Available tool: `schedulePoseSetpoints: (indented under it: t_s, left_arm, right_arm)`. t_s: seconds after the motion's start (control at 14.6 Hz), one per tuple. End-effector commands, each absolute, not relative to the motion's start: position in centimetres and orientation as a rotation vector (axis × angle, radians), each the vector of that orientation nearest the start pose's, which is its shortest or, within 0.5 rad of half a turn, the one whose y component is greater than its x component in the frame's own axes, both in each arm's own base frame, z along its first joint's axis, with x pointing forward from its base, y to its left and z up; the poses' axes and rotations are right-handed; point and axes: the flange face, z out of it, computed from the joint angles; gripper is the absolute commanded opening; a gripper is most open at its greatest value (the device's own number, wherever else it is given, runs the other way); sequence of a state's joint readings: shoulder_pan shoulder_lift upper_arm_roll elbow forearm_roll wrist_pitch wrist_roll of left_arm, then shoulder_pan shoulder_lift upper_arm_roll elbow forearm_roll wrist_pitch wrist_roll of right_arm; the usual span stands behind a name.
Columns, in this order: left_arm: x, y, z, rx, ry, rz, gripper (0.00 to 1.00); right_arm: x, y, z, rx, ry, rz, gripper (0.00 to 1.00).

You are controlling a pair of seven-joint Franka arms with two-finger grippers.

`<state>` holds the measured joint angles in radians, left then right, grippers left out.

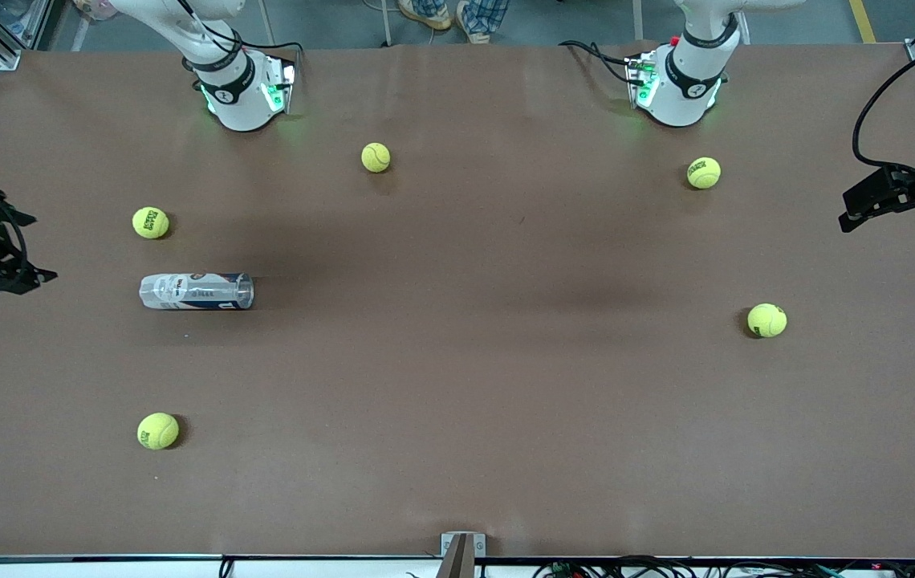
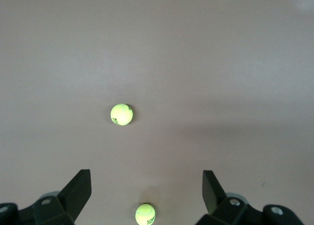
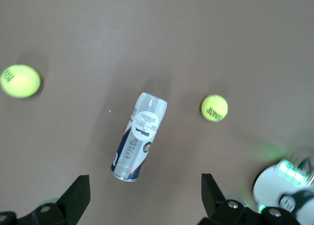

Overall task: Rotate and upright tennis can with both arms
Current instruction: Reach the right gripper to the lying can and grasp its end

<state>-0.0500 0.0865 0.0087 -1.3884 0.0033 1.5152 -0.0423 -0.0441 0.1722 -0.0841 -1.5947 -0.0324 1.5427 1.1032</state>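
The tennis can (image 1: 197,291) lies on its side on the brown table toward the right arm's end, its length running along the table. It also shows in the right wrist view (image 3: 140,136), clear with a white and navy label. My right gripper (image 1: 4,257) is up in the air at the right arm's end of the table, open and empty, apart from the can; its own view shows it (image 3: 145,183) above the can. My left gripper (image 1: 867,205) is up over the left arm's end, open and empty (image 2: 147,178).
Several yellow-green tennis balls lie scattered: one (image 1: 150,222) just farther from the front camera than the can, one (image 1: 158,430) nearer, one (image 1: 376,157) between the bases, and two (image 1: 703,172) (image 1: 766,319) toward the left arm's end. The arm bases (image 1: 241,88) (image 1: 678,80) stand along the table's top edge.
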Motion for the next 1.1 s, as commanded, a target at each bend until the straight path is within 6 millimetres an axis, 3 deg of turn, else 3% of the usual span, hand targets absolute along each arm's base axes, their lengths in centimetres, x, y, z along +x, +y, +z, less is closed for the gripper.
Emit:
schedulePoseSetpoints:
  t_s: [0.0,0.34,0.82,1.03]
  left_arm:
    - [57.3,-2.3,66.1,-3.153,0.001,-0.072,1.00]
    - [57.3,-1.7,66.3,-3.152,0.002,-0.077,1.00]
    - [57.3,-1.5,66.3,-3.152,-0.003,-0.077,1.00]
    - [57.2,-1.4,66.4,-3.152,-0.003,-0.082,1.00]
  right_arm:
    - [58.6,-6.8,48.6,-2.547,2.108,0.337,1.00]
    - [58.8,-7.0,42.5,-2.446,2.273,0.442,1.00]
    - [56.1,-7.0,30.4,-2.367,2.348,0.384,1.00]
    - [56.0,-7.7,26.2,-2.348,2.346,0.330,1.00]
